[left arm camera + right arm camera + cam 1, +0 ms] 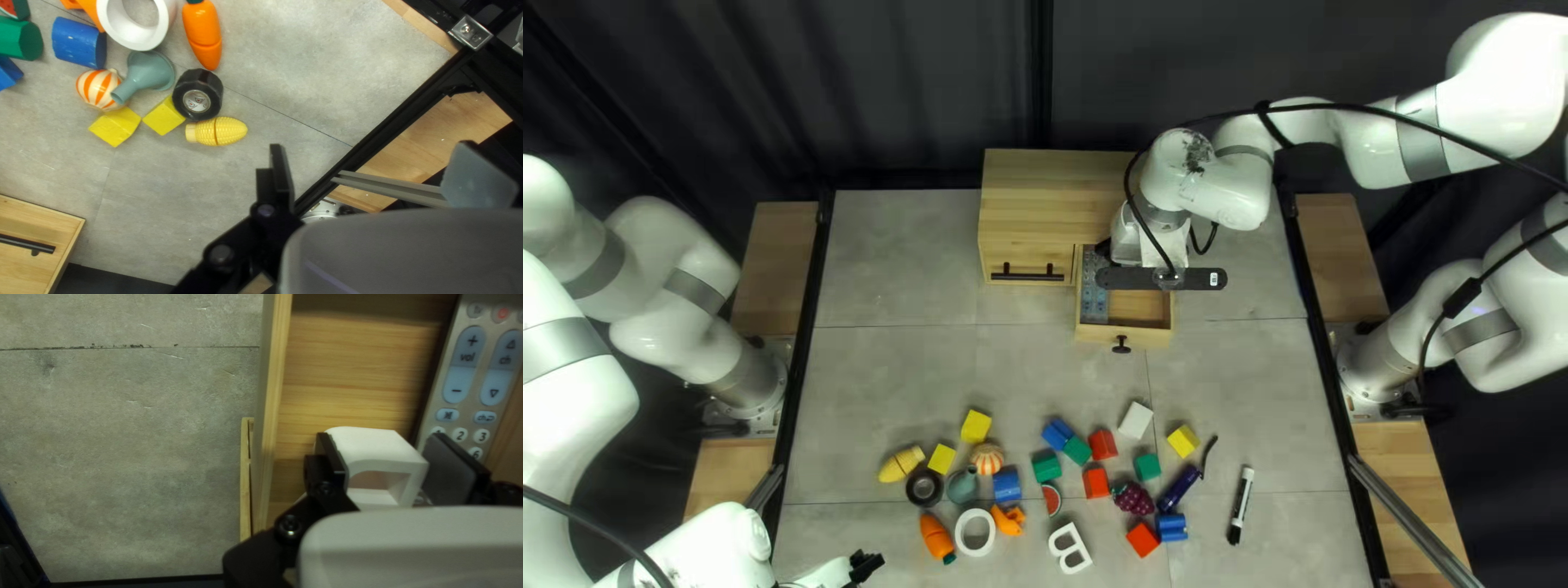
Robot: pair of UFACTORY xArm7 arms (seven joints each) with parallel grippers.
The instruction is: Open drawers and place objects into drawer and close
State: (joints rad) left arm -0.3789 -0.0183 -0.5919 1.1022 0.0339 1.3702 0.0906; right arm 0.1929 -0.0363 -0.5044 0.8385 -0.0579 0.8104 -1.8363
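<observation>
drawer (1100, 332): small, wooden, pulled out of cabinet (1062, 196); beneath the right-hand fingers.
right gripper (1127, 245): fingers part-way apart, bearing on both sides of one white hollow block (373, 440), held over the drawer's floor; cannot tell if block and floor touch.
remote control (463, 365): pale, numbered keys; in the same drawer, just beside the grey-padded finger, partly hidden by it.
left gripper (866, 565): fingers spread wide, holding nothing, above the table's near left part.
toy corn (218, 131): yellow, nearest toy ahead of the left-hand fingers, lying on its side.
toy wheel (188, 92): black, just past the corn from those fingers.
toy carrot (202, 32): orange, farther ahead of the same fingers.
funnel (153, 71): grey-green, beyond the wheel.
marker (1243, 503): white, black-tipped, well apart from both sets of fingers.
</observation>
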